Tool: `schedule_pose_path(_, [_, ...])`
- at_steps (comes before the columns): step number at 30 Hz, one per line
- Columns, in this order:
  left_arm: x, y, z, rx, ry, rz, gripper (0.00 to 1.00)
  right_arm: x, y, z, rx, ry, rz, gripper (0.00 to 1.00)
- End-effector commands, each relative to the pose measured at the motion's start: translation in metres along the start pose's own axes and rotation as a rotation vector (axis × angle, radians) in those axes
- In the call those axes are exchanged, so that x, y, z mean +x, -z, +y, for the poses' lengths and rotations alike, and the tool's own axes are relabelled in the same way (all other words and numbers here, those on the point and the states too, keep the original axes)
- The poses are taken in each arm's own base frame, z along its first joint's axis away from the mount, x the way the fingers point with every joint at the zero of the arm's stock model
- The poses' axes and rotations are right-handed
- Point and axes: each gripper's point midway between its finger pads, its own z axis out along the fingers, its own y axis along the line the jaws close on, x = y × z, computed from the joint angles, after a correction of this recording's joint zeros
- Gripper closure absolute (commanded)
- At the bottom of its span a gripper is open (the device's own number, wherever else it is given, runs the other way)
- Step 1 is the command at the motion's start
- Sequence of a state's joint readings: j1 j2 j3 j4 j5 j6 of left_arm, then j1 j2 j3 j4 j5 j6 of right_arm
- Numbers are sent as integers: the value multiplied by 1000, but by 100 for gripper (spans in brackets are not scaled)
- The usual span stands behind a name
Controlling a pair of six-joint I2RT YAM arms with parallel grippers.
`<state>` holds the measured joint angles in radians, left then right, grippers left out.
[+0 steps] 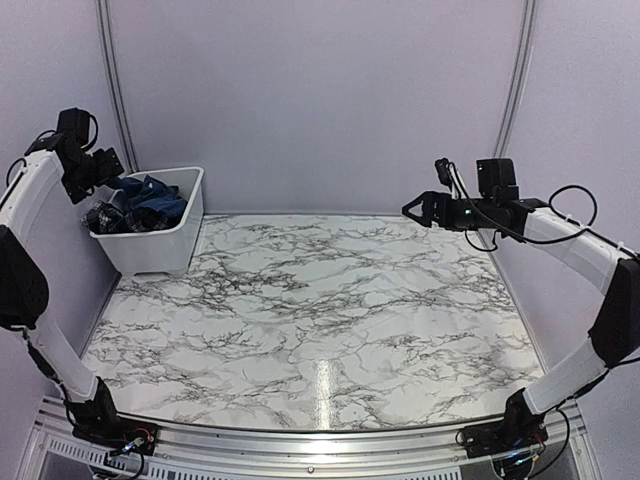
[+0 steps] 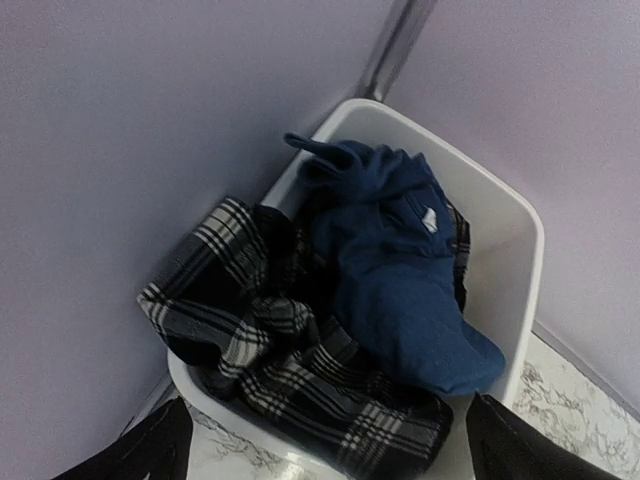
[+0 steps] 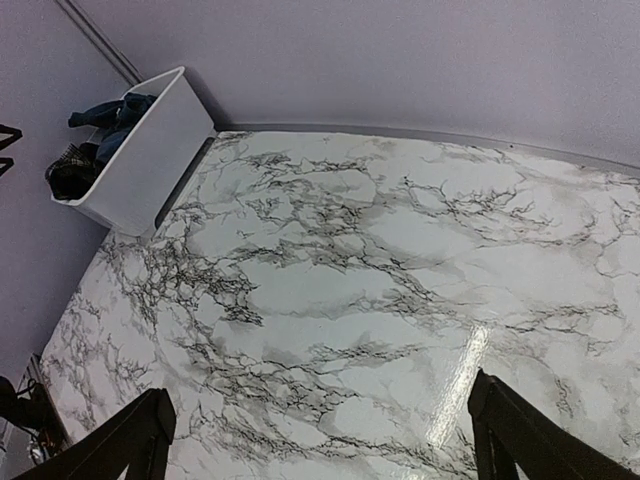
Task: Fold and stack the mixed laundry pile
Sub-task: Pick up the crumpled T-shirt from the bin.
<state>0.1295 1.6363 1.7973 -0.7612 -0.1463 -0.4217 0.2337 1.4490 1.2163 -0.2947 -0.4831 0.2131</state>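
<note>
white bin (image 2: 525,260) holds navy t-shirt (image 2: 400,270) over plaid garment (image 2: 290,370).

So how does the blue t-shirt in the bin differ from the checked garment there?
The blue t-shirt is plain, one colour; the checked garment is black-and-white plaid. The t-shirt lies on top; the checked garment lies under it. The checked garment spills over the rim of the white bin; the t-shirt lies mostly inside. Both are crumpled, unfolded, in the same bin.
</note>
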Motion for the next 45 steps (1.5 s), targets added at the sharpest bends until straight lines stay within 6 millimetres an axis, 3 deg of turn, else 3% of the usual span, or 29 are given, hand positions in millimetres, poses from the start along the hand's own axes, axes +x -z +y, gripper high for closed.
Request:
schedule_pose_path(1, [-7, -36, 18, -29, 9, 64, 1, -18, 0, 4, -53, 0, -43, 2])
schedule_pose_path(9, [-14, -112, -5, 20, -33, 113, 7, -17, -17, -10, -81, -62, -37, 1])
schedule_pose_path(17, [26, -188, -25, 35, -92, 206, 14, -21, -34, -19, -99, -94, -27, 2])
schedule_pose_path(20, [43, -212, -22, 1, -102, 233, 18, -23, -36, -21, -99, -99, -21, 1])
schedule_pose_path(23, [48, -227, -21, -15, -98, 236, 35, -24, -35, -24, -94, -102, -19, 2])
schedule_pose_path(25, [42, -225, -28, 6, -91, 220, 55, -25, -34, -25, -90, -100, -18, 2])
schedule_pose_path(28, [20, -205, -44, 57, -76, 161, 97, -26, -33, -26, -95, -101, -18, 2])
schedule_pose_path(29, [9, -195, -51, 77, -72, 129, 100, -26, -33, -26, -98, -102, -17, 2])
schedule_pose_path(34, [-45, -125, -77, 175, -54, -21, 100, -32, -32, -22, -118, -99, -29, 1])
schedule_pose_path(37, [-71, -70, -98, 268, -56, -103, 100, -34, -30, -19, -128, -98, -36, 1])
schedule_pose_path(41, [-85, -8, -124, 390, -78, -171, 100, -36, -26, -15, -139, -92, -47, 1])
schedule_pose_path(45, [-80, 49, -159, 532, -127, -207, 100, -42, -20, -11, -142, -79, -64, 1])
